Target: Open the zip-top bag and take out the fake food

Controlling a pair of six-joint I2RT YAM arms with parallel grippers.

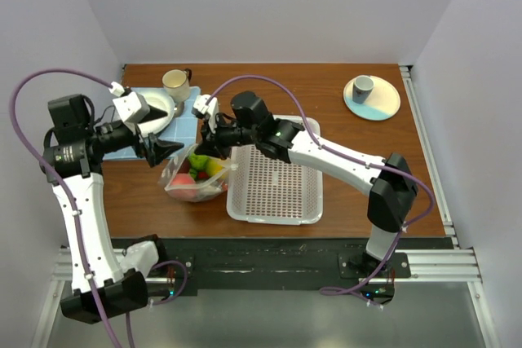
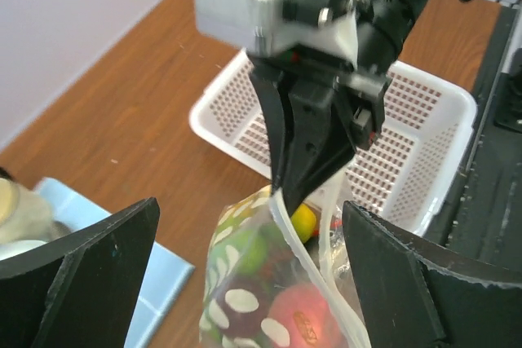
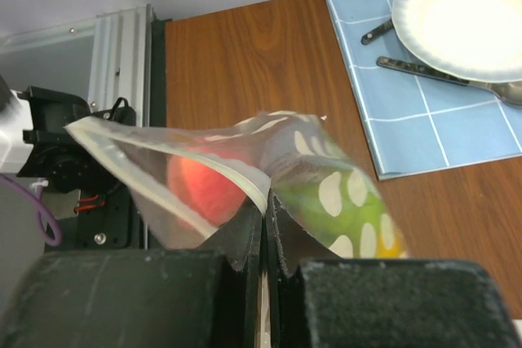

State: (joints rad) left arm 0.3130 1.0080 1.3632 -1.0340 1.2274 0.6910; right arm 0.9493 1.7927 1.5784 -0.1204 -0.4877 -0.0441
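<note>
White walls stand on three sides of a brown wooden table. A black strip runs along the near edge, where the two arms are fixed.

At the far left, a blue tiled mat lies on the wood. A white plate sits on it, with a dark-handled tool beside the plate. A cream mug stands at the back of the mat.

The left gripper hangs just left of the bag. Its jaws are spread wide, one on each side, and hold nothing.

The zip-top bag is on the left part of the table, between the mat and the basket. It is clear with white dots. The fake food is inside it: a red fruit, a green fruit and a yellow fruit.

The right gripper reaches in from the right, over the basket. Its jaws are pressed together on the top edge of the bag, by the white zip strip, and hold that edge up.

A white basket full of little holes lies just right of the bag.

At the far right back, a small grey cup stands on a white and blue plate. A metal rail runs along the right side of the table.
</note>
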